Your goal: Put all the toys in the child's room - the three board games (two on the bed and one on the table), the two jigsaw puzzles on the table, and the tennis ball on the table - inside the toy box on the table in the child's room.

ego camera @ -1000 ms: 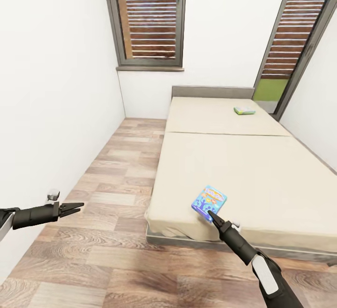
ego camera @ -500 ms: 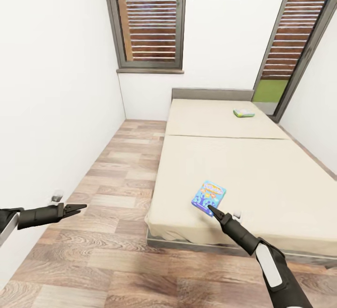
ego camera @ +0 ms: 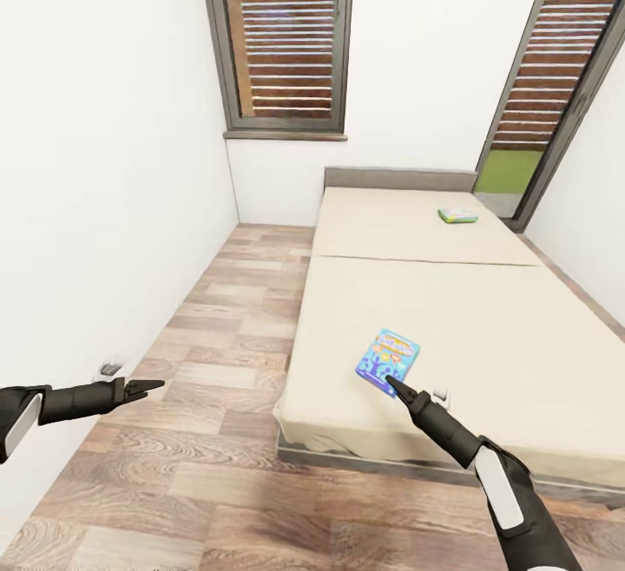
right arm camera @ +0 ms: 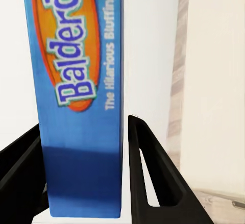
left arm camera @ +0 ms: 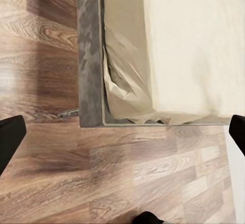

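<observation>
So my right fingers (ego camera: 392, 384) were clamped on the blue board game (ego camera: 388, 362), one finger on each face of the box at its near edge. You could read "Balderda…" on the cover (right arm camera: 81, 81) between them, so a solid grip. The box was tilted up off the bed (ego camera: 486, 328), over the mattress near the foot corner, with nothing else touching it as far as I could tell.

The other board game (ego camera: 457, 216), the green-edged one, lay flat well beyond my right fingers, up by the grey headboard (ego camera: 399, 179) on the window side.

My left fingers (ego camera: 148, 386) were out over the wood floor (ego camera: 217, 328), well apart from the bed, holding nothing and spread wide open. From the left wrist, the bed's frame corner (left arm camera: 92, 81) and rumpled sheet were straight ahead.
</observation>
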Robot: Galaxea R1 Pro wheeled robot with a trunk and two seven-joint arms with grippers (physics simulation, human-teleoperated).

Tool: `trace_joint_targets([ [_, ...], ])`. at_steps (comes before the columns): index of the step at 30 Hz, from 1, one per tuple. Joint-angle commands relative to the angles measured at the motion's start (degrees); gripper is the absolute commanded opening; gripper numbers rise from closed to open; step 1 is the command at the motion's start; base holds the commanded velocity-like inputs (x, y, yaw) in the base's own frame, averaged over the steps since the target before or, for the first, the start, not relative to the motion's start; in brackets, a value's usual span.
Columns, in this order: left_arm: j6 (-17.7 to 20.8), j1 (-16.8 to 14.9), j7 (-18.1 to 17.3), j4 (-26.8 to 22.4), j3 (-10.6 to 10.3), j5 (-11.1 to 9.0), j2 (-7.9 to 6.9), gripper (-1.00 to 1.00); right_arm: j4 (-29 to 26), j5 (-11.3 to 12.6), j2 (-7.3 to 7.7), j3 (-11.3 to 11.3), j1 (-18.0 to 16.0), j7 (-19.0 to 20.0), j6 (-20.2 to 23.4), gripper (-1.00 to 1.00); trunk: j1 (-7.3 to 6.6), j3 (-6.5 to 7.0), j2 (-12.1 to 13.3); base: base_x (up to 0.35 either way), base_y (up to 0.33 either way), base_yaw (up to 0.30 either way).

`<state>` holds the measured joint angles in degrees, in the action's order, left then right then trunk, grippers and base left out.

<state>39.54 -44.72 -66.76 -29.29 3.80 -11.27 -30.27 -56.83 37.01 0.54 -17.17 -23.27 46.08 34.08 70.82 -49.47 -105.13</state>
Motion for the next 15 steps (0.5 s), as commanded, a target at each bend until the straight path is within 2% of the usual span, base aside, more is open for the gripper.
trace_joint_targets([
  [1, 0.4, -0.1, 0.0, 0.0, 0.1, -0.2, 0.08, 1.0, -0.1, 0.2, -0.01, 0.0, 0.0, 0.1, 0.3, -1.0, -0.23, 0.14, 0.4, 0.0, 0.0, 0.252],
  [6, 0.1, 0.0, 0.2, 0.0, -0.3, -0.1, 1.61, 1.0, -0.2, 0.2, 0.03, 0.0, 0.0, 0.1, 0.3, -1.0, -1.33, 1.04, 2.4, 0.0, 0.0, 0.279],
  [9, 0.0, 0.0, 2.5, 0.0, -0.4, -0.1, 2.46, 1.0, -0.2, 0.1, 0.06, 0.0, 0.0, 0.1, 0.3, -1.0, -1.99, 1.57, 3.6, 0.0, 0.0, 0.289],
  [11, -0.1, -0.1, 5.8, 0.0, -0.4, -0.1, 2.98, 1.0, -0.2, 0.1, 0.06, 0.0, 0.0, 0.0, 0.3, -1.0, -2.43, 1.93, 4.4, 0.0, 0.0, 0.291],
  [12, -0.1, 0.0, 8.6, 0.0, -0.4, -0.1, 3.46, 1.0, -0.2, 0.1, 0.07, 0.0, 0.0, 0.0, 0.3, -1.0, -2.65, 2.11, 4.8, 0.0, 0.0, 0.291],
  [13, -0.1, -0.1, 13.5, 0.0, -0.4, -0.1, 4.56, 1.0, -0.2, 0.1, 0.07, 0.0, 0.0, 0.0, 0.3, -1.0, -2.87, 2.29, 5.2, 0.0, 0.0, 0.291],
  [15, -0.1, -0.1, 20.5, -0.1, -0.5, -0.1, 6.52, 1.0, -0.2, 0.1, 0.07, 0.0, 0.0, 0.0, 0.3, -1.0, -3.31, 2.65, 6.0, 0.0, 0.0, 0.28],
])
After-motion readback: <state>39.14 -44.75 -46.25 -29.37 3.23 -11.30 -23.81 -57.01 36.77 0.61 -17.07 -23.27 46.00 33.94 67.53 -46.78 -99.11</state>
